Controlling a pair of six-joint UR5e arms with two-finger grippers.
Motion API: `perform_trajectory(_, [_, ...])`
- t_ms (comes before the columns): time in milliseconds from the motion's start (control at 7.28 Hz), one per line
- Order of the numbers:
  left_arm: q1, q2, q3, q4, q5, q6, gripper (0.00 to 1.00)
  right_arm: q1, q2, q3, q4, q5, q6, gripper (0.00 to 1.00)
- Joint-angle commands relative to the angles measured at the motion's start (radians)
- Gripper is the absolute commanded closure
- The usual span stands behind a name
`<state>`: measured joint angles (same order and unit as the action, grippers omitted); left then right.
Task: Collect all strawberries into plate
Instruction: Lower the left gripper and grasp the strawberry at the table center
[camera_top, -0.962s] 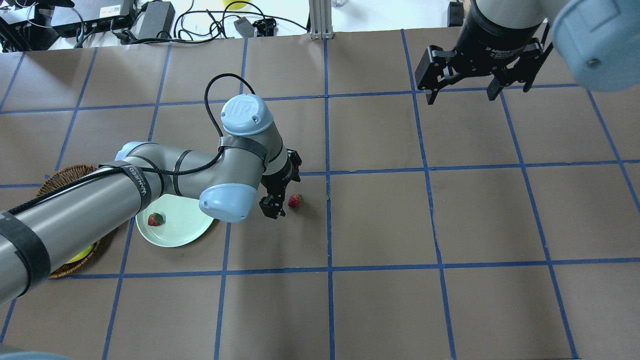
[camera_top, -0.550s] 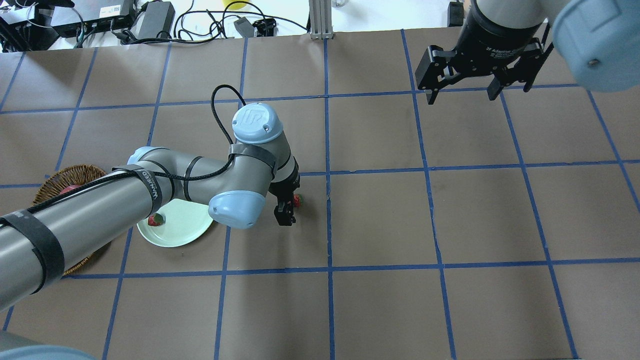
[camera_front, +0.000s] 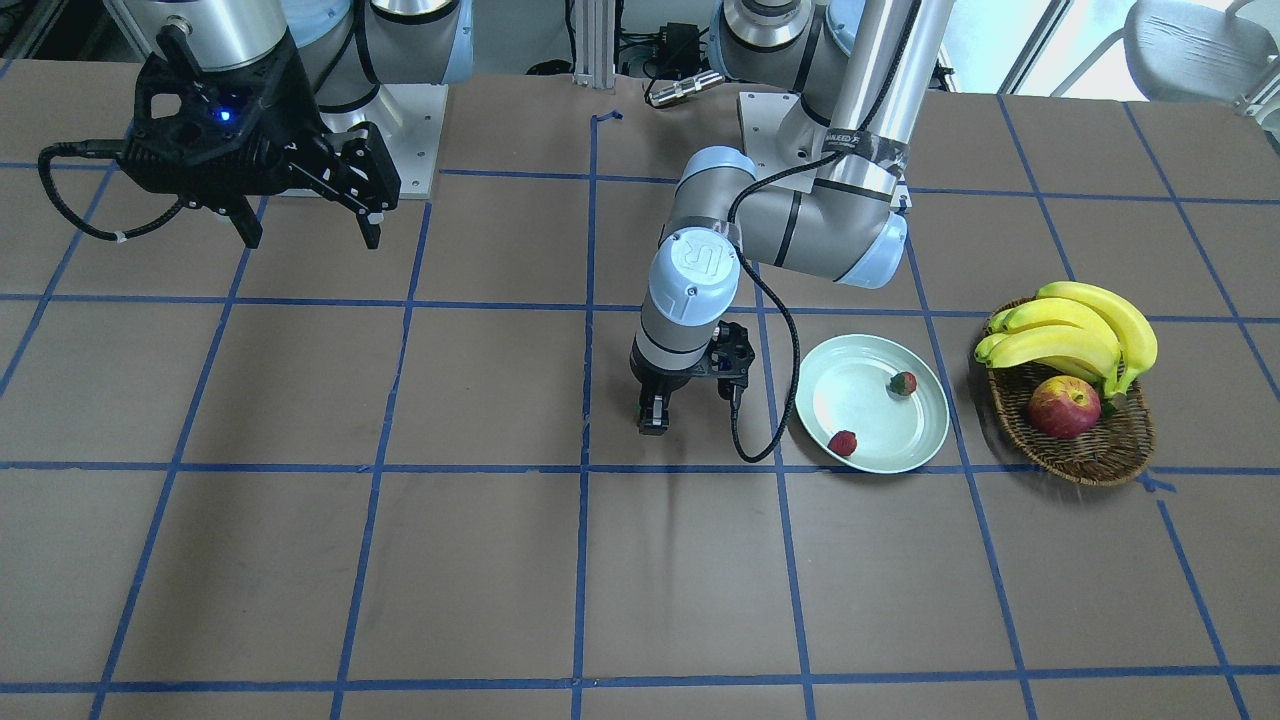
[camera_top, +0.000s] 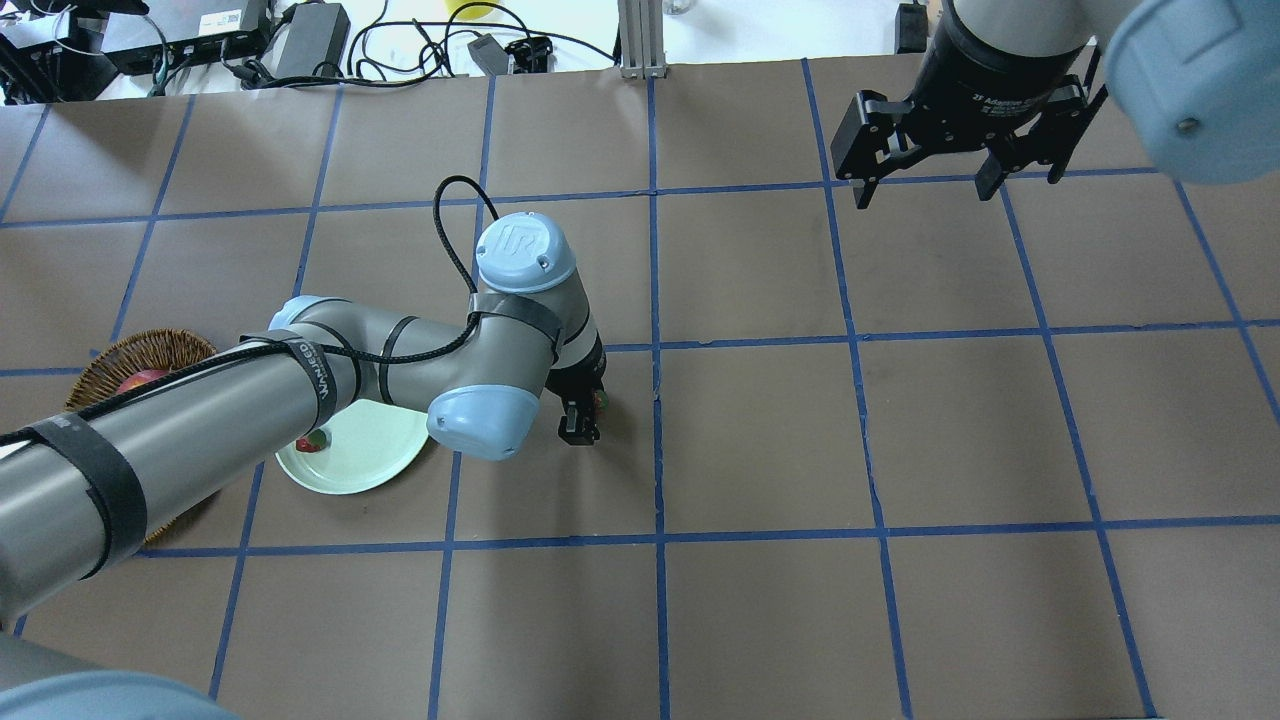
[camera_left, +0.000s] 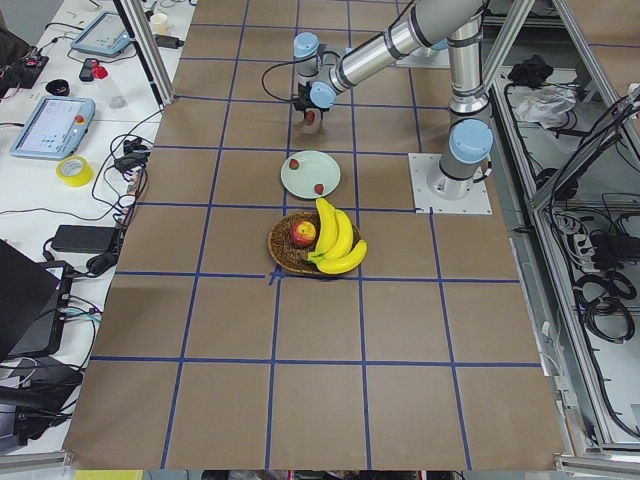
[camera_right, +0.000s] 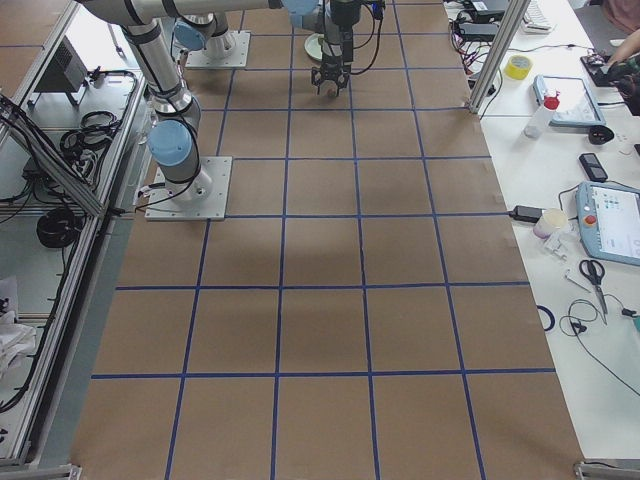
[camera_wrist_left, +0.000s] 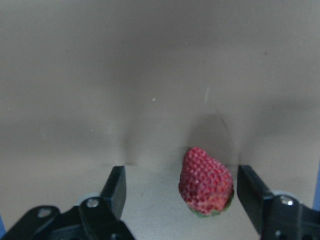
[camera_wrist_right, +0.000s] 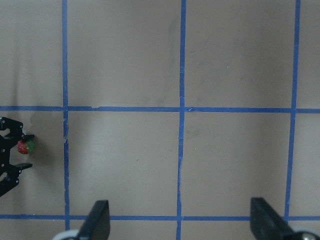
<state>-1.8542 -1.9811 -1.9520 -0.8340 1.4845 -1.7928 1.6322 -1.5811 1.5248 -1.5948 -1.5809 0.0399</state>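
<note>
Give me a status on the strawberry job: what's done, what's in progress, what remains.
Done: one strawberry and a second strawberry lie on the plate. In hand: the left claw is down at the table, open, straddling the third strawberry without gripping it. Left: close on that berry, lift it and set it on the plate. The right claw hangs open and empty, far off.

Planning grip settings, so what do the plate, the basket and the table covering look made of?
The plate looks smooth and glossy, pale mint: ceramic or hard plastic, can't tell which. The basket is brown woven wicker, weave visible. The table covering is a matte brown sheet, paper-like by its flat, dull surface.
</note>
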Motion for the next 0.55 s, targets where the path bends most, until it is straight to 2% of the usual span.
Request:
perform_trajectory(0, [0.001, -0.002, 0.001, 0.009, -0.004, 0.0, 0.49, 0.0, 0.001, 0.0, -0.002, 0.002, 0.0, 0.0])
perform_trajectory(137, [0.0, -0.001, 0.001, 0.019, -0.006, 0.001, 0.66, 0.0, 0.0, 0.0, -0.001, 0.002, 0.002, 0.0])
perform_trajectory(275, [0.0, -0.001, 0.001, 0.024, -0.004, 0.013, 0.79, 0.0, 0.0, 0.0, -0.002, -0.001, 0.002, 0.0])
perform_trajectory(412, [0.0, -0.001, 0.001, 0.026, -0.004, 0.015, 0.85, 0.0, 0.0, 0.0, -0.002, -0.002, 0.002, 0.0])
